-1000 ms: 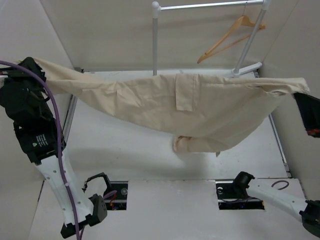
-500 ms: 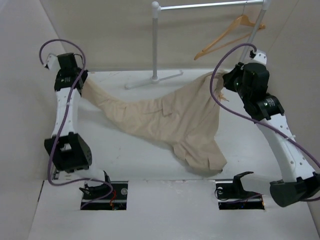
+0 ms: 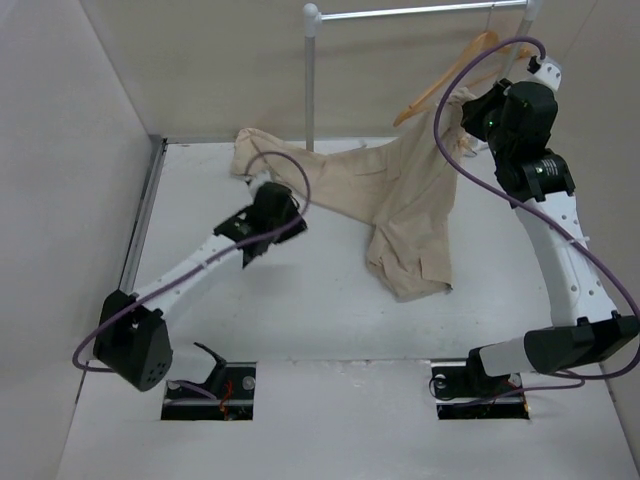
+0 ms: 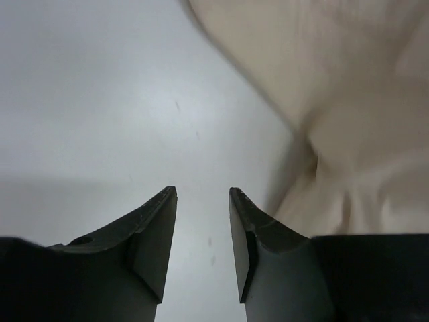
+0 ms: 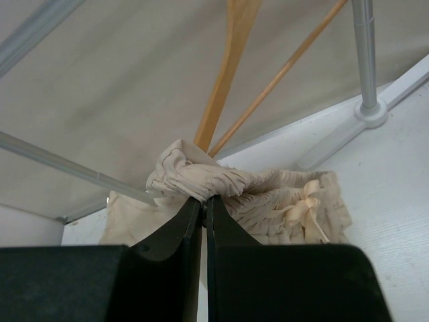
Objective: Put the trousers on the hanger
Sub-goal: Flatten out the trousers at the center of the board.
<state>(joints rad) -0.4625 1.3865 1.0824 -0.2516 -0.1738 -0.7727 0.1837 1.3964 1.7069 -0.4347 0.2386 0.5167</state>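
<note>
The beige trousers (image 3: 400,190) hang from my right gripper (image 3: 468,108), which is shut on the gathered waistband (image 5: 201,176) right below the wooden hanger (image 3: 450,80). In the right wrist view the hanger (image 5: 224,74) rises just behind the bunched cloth, whose drawstring bow faces the camera. The rest of the trousers trails down to the table, one end crumpled at the back by the rail post and another fold lying toward the front. My left gripper (image 4: 203,192) is open over bare table with nothing between its fingers, and the trousers (image 4: 348,80) lie just to its right.
The hanger hangs from the white garment rail (image 3: 420,12). One rail post (image 3: 310,80) stands at the back centre, the other (image 5: 365,60) at the back right with its foot on the table. Walls close in left, back and right.
My left gripper has let go of its trouser end, which dropped onto the table at the back, and has swung toward the middle. The right gripper has brought its end down to the hanger.
</note>
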